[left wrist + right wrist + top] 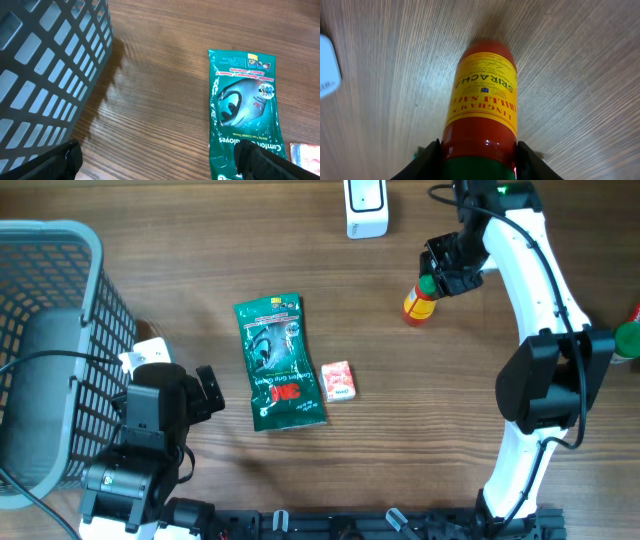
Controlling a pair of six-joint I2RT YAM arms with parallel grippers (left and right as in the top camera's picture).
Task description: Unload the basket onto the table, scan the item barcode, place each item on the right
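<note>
The red plastic sriracha bottle with yellow label (418, 304) stands on the wooden counter (200, 240) just right of the white scanner (366, 208), green cap toward the right arm; the right jaws (477, 159) grip its shoulder across the long axis. The left jaws (160, 164) gape empty, far from the scanner

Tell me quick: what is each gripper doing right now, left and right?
Left gripper: open, holding nothing.
Right gripper: fingers closed on the sriracha bottle near its green cap.

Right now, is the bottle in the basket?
No, the bottle sits on the table at the right gripper, far from the basket.
</note>
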